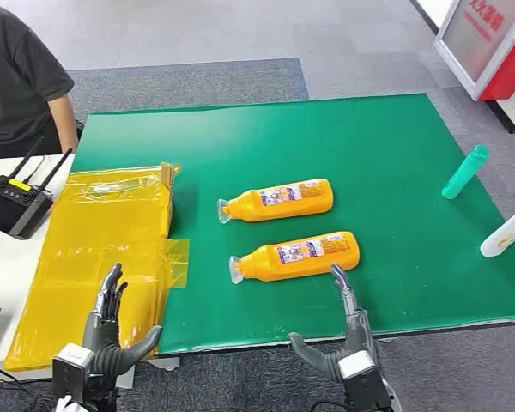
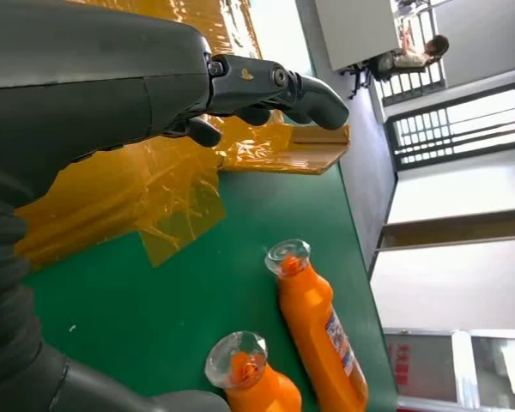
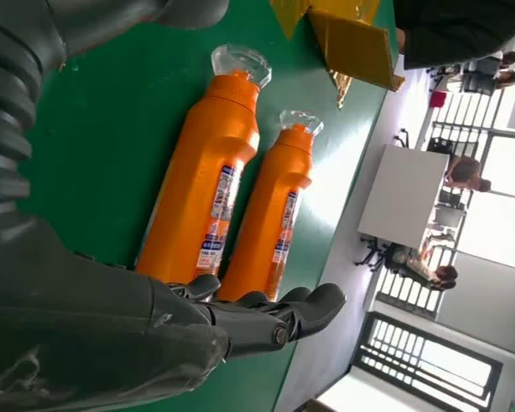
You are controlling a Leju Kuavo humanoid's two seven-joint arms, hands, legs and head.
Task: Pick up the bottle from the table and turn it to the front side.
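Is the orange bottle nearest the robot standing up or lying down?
Lying down: the near bottle rests lengthwise on the green mat, cap sideways.

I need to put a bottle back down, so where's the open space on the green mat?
Bare green mat lies behind the far orange bottle, and again between the near orange bottle and the teal bottle. It is crowded at the yellow plastic sheet and between the two orange bottles.

Far bottle (image 1: 277,201) lies just beyond near bottle (image 1: 297,255).
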